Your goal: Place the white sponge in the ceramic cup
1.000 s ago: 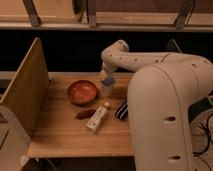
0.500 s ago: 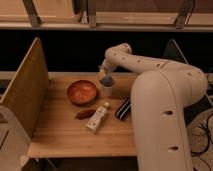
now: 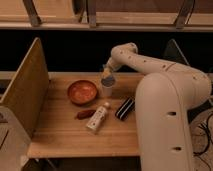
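The ceramic cup (image 3: pixel 106 91) is small and white and stands on the wooden table (image 3: pixel 65 137), just right of the orange bowl. My gripper (image 3: pixel 107 78) hangs directly above the cup's mouth, almost touching its rim. It is shut on the white sponge (image 3: pixel 107 80), a pale yellowish-tan pad that sits between the fingers right over the cup. The arm reaches in from the right and bends over at the back of the table.
An orange-brown bowl (image 3: pixel 82 92) sits left of the cup. A white bottle (image 3: pixel 98 118) lies in front, with a dark red item (image 3: pixel 85 114) beside it. A black striped block (image 3: pixel 124 108) lies to the right. A wooden panel (image 3: pixel 27 90) walls the left side.
The gripper has stayed over the cup with the sponge, dropping only slightly. The arm's upper links have shifted a little to the right.
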`<state>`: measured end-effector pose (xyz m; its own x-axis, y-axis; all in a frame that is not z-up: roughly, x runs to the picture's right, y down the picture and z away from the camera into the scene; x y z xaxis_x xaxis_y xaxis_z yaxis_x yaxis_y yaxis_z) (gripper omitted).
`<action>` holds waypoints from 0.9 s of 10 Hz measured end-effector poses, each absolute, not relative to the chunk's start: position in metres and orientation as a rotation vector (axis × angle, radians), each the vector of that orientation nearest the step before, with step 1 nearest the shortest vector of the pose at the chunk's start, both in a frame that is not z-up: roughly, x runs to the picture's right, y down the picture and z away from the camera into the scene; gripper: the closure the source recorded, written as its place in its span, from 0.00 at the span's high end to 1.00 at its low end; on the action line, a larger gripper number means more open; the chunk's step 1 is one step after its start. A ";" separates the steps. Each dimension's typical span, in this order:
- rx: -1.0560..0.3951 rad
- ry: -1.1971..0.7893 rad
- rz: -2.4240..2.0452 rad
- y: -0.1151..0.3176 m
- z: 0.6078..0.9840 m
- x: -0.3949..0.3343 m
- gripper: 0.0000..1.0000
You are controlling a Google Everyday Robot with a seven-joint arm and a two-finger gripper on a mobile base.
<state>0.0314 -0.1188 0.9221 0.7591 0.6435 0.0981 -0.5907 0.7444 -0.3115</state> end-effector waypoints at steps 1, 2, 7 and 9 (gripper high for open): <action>-0.270 -0.205 0.682 -0.119 0.922 0.032 0.01; -0.271 -0.205 0.681 -0.119 0.922 0.031 0.07; -0.271 -0.206 0.680 -0.119 0.922 0.030 0.69; -0.271 -0.206 0.680 -0.119 0.922 0.030 0.80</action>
